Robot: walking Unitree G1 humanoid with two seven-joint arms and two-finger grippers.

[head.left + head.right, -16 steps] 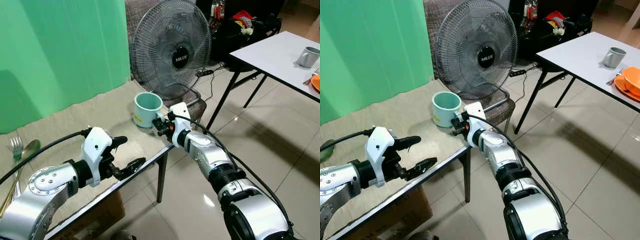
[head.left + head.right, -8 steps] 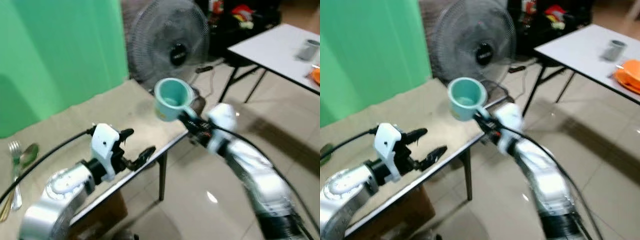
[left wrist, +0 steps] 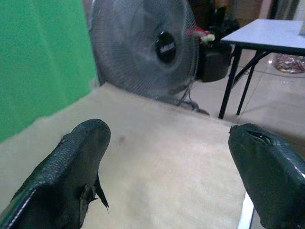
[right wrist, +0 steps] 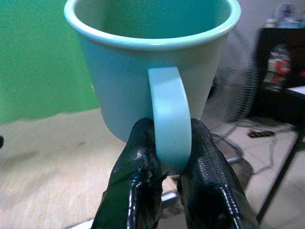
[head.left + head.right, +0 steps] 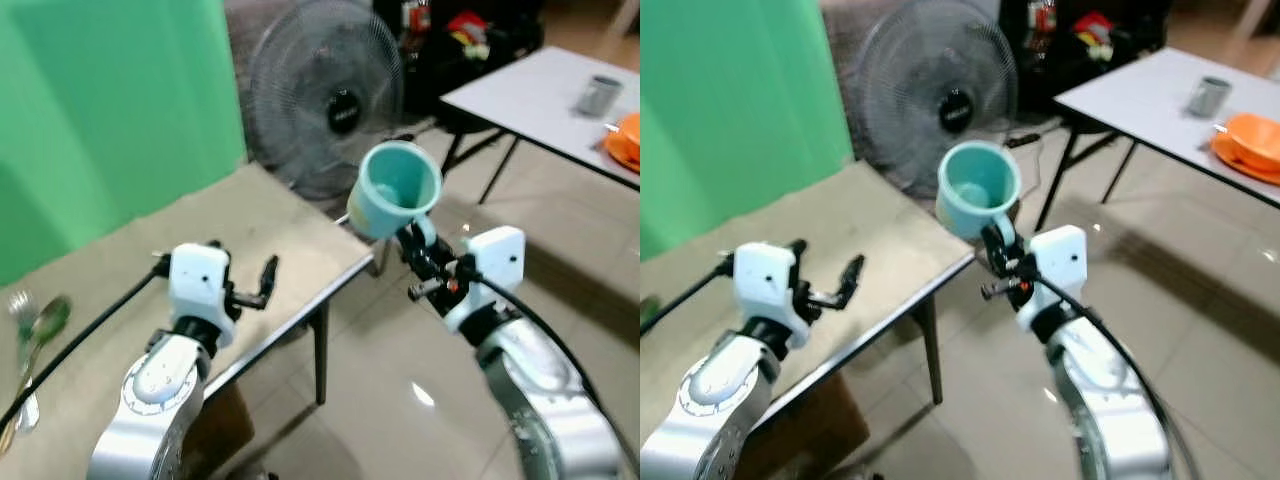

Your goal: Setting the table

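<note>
Your right gripper (image 4: 167, 162) has its two black fingers (image 4: 136, 167) pinched on the handle of the mint-green mug (image 5: 398, 188), one finger on each side of the loop. The mug hangs in the air, upright with a slight tilt and its open mouth facing the head camera, off the corner of the cloth-covered table (image 5: 150, 250) and in front of the standing fan (image 5: 325, 95). Nothing can be made out inside the mug. Your left gripper (image 5: 255, 288) sits above the tan cloth near the table's front edge, its fingers (image 3: 71, 167) spread wide apart with nothing between them; through the gap you see the cloth, the fan and the floor beyond. At the far left edge of the cloth lie a spoon (image 5: 42, 322) and a fork (image 5: 20, 310), blurred, close together and well apart from both grippers. A green backdrop (image 5: 100, 120) hangs behind the table. Across the tiled floor (image 5: 1200, 300) to your right stands a white table (image 5: 1140, 85) on black legs, with a grey metal cup (image 5: 1207, 96) on it and an orange dish (image 5: 1252, 140) near its right end. Dark clutter with some red items sits behind the fan, too blurred to identify.
</note>
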